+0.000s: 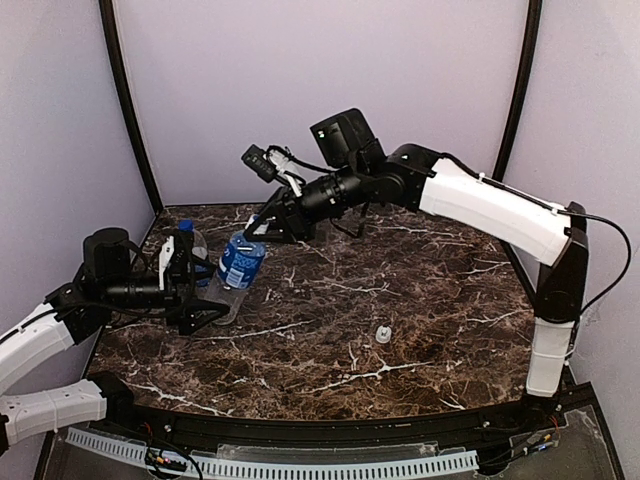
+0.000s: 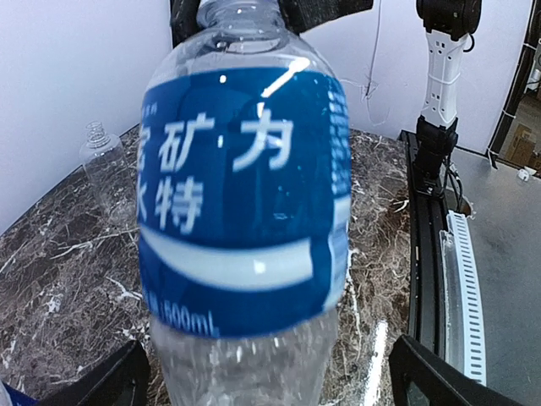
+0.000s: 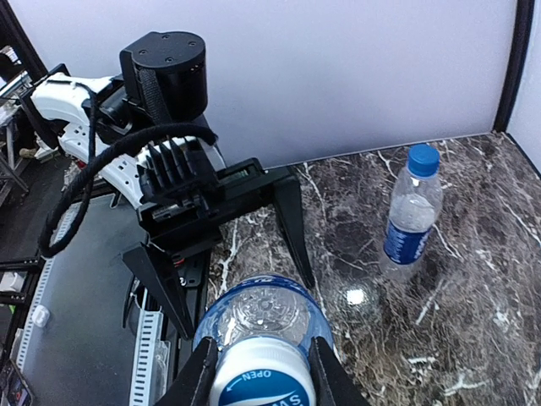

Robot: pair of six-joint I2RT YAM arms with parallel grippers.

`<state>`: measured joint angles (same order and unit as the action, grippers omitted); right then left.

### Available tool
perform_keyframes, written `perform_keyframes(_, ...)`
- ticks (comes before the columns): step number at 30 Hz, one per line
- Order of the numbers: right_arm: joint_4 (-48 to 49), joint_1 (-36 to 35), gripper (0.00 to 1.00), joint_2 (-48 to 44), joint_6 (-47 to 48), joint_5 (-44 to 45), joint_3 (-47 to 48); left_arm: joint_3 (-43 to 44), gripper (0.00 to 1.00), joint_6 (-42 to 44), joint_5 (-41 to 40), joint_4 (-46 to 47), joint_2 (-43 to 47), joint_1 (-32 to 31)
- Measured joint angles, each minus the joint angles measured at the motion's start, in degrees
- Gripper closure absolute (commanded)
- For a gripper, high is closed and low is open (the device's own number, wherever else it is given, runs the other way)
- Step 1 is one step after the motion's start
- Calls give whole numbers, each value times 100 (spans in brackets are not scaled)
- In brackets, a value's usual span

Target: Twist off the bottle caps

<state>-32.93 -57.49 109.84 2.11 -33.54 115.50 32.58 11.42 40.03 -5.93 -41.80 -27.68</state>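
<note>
A clear bottle with a blue label (image 1: pixel 240 262) (image 2: pixel 245 203) leans in the left half of the table. My right gripper (image 1: pixel 262 225) (image 3: pixel 262 376) is shut on its pale blue-and-white cap (image 3: pixel 262 385), marked OPEN. My left gripper (image 1: pixel 210 290) (image 2: pixel 270 372) is open, one finger (image 2: pixel 101 385) on each side of the bottle's lower body without pressing it. A second labelled bottle (image 3: pixel 410 220) with a dark blue cap (image 3: pixel 422 159) (image 1: pixel 186 227) stands behind the left gripper. An unlabelled bottle (image 2: pixel 106 165) with a bare neck stands further back. A white cap (image 1: pixel 383 334) lies loose on the marble.
The marble table (image 1: pixel 400 260) is walled by pale panels on three sides. The right arm (image 1: pixel 490 205) spans across from its base at the right edge. A black rail (image 1: pixel 330 430) runs along the near edge.
</note>
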Motion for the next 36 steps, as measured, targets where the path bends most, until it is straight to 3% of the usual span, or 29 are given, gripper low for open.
perform_keyframes(6, 791, -205, 100, 223, -341, -313, -74, 7, 11, 4, -70, -61, -79, -52)
perform_keyframes(13, 1335, -236, 99, 223, -575, -376, -168, 7, 42, 85, -107, -48, -74, -74)
perform_keyframes(14, 1377, -238, 91, 223, -584, -361, -190, 7, 45, 70, -122, -52, -72, -74)
perform_keyframes(18, 1508, -243, 41, 188, -562, -234, -321, 7, 51, 90, -251, -87, -72, -74)
perform_keyframes(20, 1478, -247, 31, 160, -610, -37, -372, 7, 52, 101, -402, -85, -61, -79)
perform_keyframes(27, 1029, -219, 28, 28, -1029, 855, -389, 7, 54, 481, -1357, -48, 26, -79)
perform_keyframes(36, 415, -197, 30, -35, -2140, 1322, -63, 7, 56, 1456, -2566, -48, 20, -197)
